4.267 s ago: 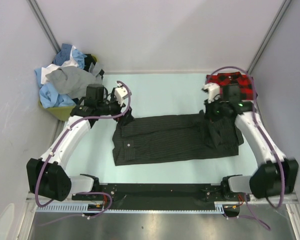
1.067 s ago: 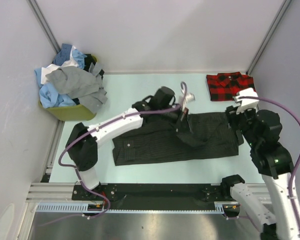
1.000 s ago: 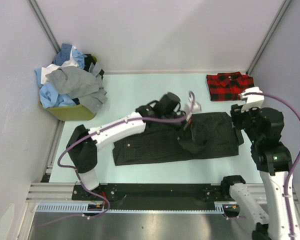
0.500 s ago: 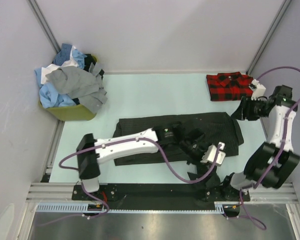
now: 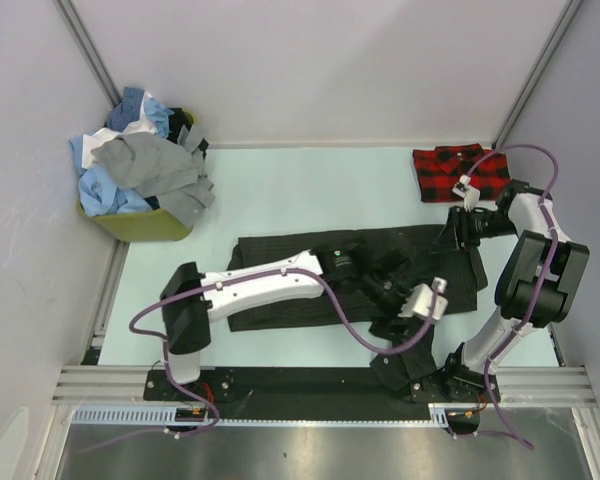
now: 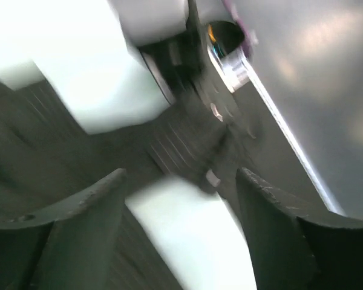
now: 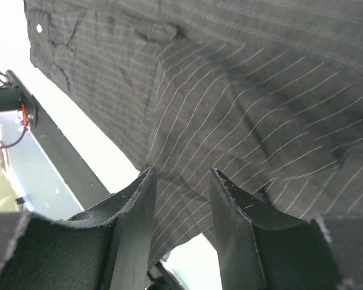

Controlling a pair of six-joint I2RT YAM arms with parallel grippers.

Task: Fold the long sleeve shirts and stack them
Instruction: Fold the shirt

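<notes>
The dark charcoal pinstriped shirt (image 5: 280, 250) lies spread flat across the middle of the table. My left arm reaches over it, and the left gripper (image 5: 400, 325) is at its near right edge, open and empty. The blurred left wrist view shows the left gripper (image 6: 180, 181) over pale table with dark cloth (image 6: 36, 121) beside it. My right gripper (image 5: 450, 236) is over the shirt's right end. In the right wrist view the right gripper (image 7: 181, 175) is open just above the pinstriped cloth (image 7: 260, 90). The red-and-black plaid shirt (image 5: 460, 172) lies folded at the back right.
An olive bin (image 5: 140, 225) at the back left holds a heap of blue, white and grey shirts (image 5: 130, 165). Grey walls close the table on three sides. The black rail (image 5: 310, 380) and arm bases run along the near edge.
My left arm swung from the shirt's far edge across it to its near right edge. My right arm pulled back to the right, then folded so its gripper is over the shirt's right end.
</notes>
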